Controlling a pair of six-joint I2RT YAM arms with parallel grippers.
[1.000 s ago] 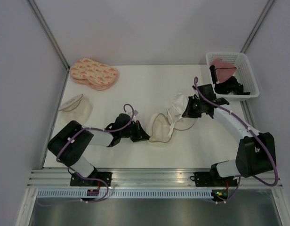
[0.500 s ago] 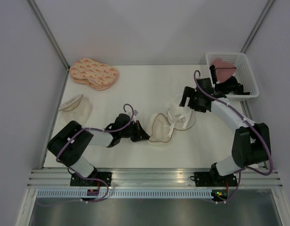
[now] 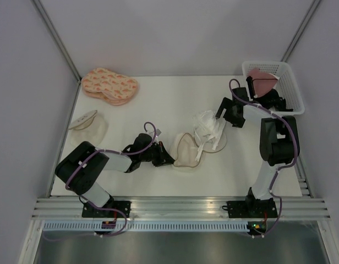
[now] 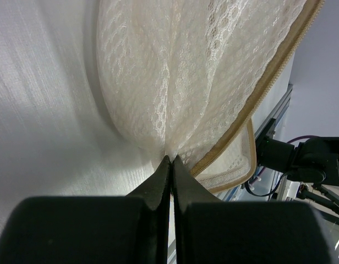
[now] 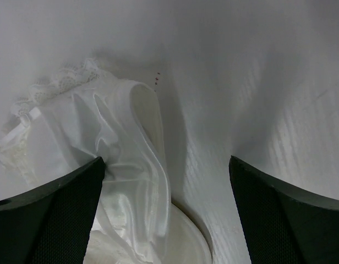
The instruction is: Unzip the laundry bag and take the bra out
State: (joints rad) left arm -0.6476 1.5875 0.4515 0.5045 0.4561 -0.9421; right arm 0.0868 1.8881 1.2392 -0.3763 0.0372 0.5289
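- The laundry bag [image 4: 175,71] is showing as cream open-weave mesh cloth, and tan woven zip tape is edging its rim.
- The bra [image 5: 120,165] is gleaming like smooth satin, with matt lace trimming its ten o'clock edge.
- The table [image 3: 164,99] is looking matt white, finely ribbed up close.
- The basket [image 3: 292,87], at two o'clock on the table, is reading as white lattice plastic.
- The left gripper [image 4: 170,160] is looking like matt black plastic.

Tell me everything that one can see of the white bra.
The bra is white and glossy like satin, with a lace edge and thin straps. It lies crumpled in a heap on the table, outside the laundry bag, its near part seemingly resting on the bag's flat open half. The right claw hovers open beside it, gripping nothing.
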